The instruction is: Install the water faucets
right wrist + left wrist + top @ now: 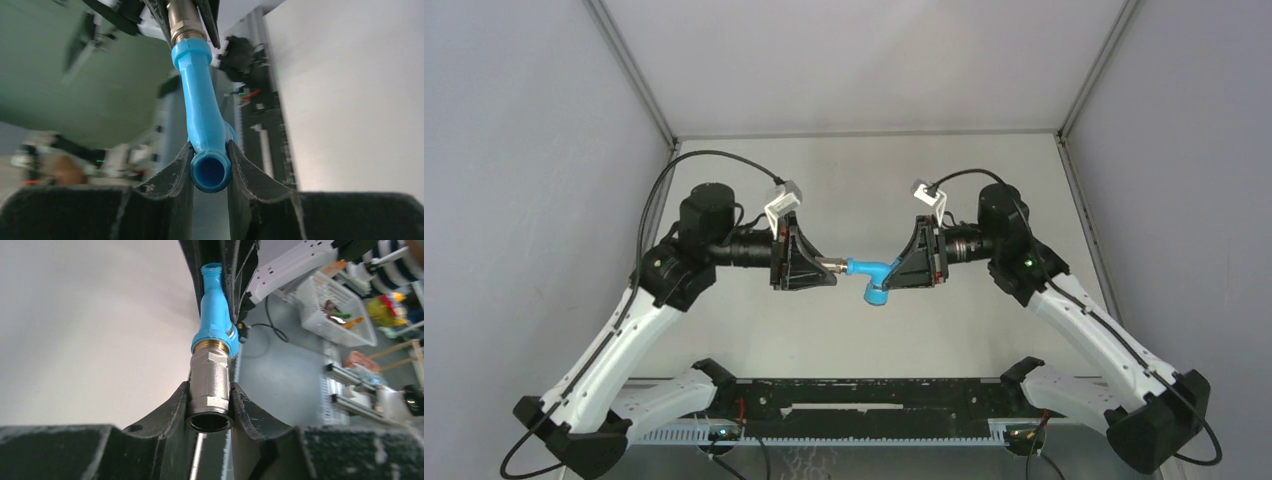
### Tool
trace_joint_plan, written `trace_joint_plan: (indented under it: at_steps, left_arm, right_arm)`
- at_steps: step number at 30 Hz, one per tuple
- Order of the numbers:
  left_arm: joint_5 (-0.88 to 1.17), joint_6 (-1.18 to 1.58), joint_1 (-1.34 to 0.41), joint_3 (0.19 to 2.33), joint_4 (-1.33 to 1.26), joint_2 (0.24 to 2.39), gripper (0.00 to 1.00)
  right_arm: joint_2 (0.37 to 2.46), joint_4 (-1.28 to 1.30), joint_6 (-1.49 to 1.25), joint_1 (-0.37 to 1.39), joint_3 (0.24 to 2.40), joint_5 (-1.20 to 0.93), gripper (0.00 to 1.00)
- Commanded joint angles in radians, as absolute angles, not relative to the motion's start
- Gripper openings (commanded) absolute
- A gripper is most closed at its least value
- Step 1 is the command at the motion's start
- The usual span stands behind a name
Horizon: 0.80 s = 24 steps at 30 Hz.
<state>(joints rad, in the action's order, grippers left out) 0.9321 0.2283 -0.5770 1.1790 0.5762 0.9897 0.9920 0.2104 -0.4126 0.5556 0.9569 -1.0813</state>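
The bright-blue bent tap (871, 276) hangs in the air between my two grippers above the table. My right gripper (902, 270) is shut on its blue body; in the right wrist view (210, 167) the open blue end (210, 171) sits pinched between the fingers. My left gripper (832, 266) is shut on the grey metal fitting (830, 266), which meets the tap's collar. In the left wrist view (210, 405) the fitting (210, 385) is clamped between the fingers and a brass ring joins it to the blue tap (215, 315).
The pale table (864, 180) lies below, with grey walls on both sides. A black rail (864, 400) with both arm bases runs along the near edge. A white wire basket (340, 305) with odds and ends stands off the table.
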Motion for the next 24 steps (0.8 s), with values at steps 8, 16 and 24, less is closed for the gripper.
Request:
trace_joint_plan:
  at_steps: [8, 16, 24]
  left_arm:
    - [0.461, -0.073, -0.726, 1.002, 0.386, 0.875, 0.00]
    - [0.511, -0.032, -0.724, 0.976, 0.334, 0.849, 0.00]
    - [0.746, 0.244, -0.589, 0.969, 0.170, 0.862, 0.00]
  right_arm:
    - [1.107, -0.545, -1.480, 0.541, 0.844, -1.228, 0.00]
    - [1.089, -0.682, -1.666, 0.496, 0.739, -1.155, 0.77]
    - [1.022, -0.324, -1.386, 0.451, 0.751, -1.107, 0.98]
